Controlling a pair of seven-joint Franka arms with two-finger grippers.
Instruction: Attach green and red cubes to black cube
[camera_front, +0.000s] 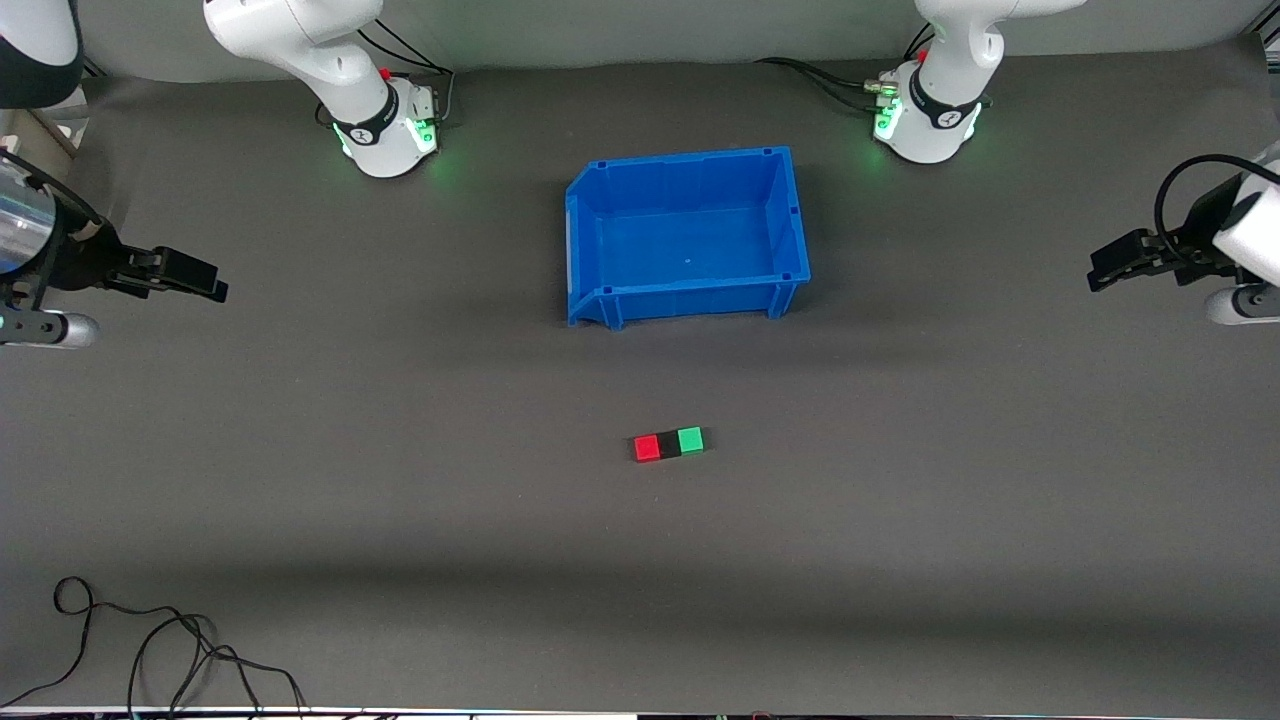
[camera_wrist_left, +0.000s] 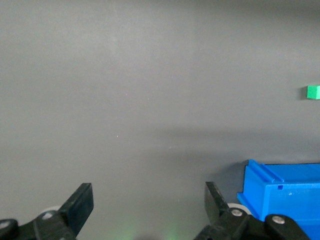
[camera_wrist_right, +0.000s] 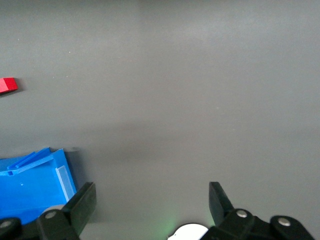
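Observation:
The red cube (camera_front: 647, 448), the black cube (camera_front: 669, 445) and the green cube (camera_front: 690, 440) lie touching in one row on the grey mat, nearer to the front camera than the blue bin (camera_front: 600, 200); the black one is in the middle. The green cube shows in the left wrist view (camera_wrist_left: 313, 92), the red cube in the right wrist view (camera_wrist_right: 8, 85). My left gripper (camera_front: 1098, 276) is open and empty at the left arm's end of the table (camera_wrist_left: 149, 200). My right gripper (camera_front: 215, 284) is open and empty at the right arm's end (camera_wrist_right: 152, 200). Both arms are moving.
The blue bin is empty and stands mid-table between the cubes and the arm bases; its corner shows in the left wrist view (camera_wrist_left: 280, 190) and the right wrist view (camera_wrist_right: 35, 185). A loose black cable (camera_front: 150, 650) lies at the front edge toward the right arm's end.

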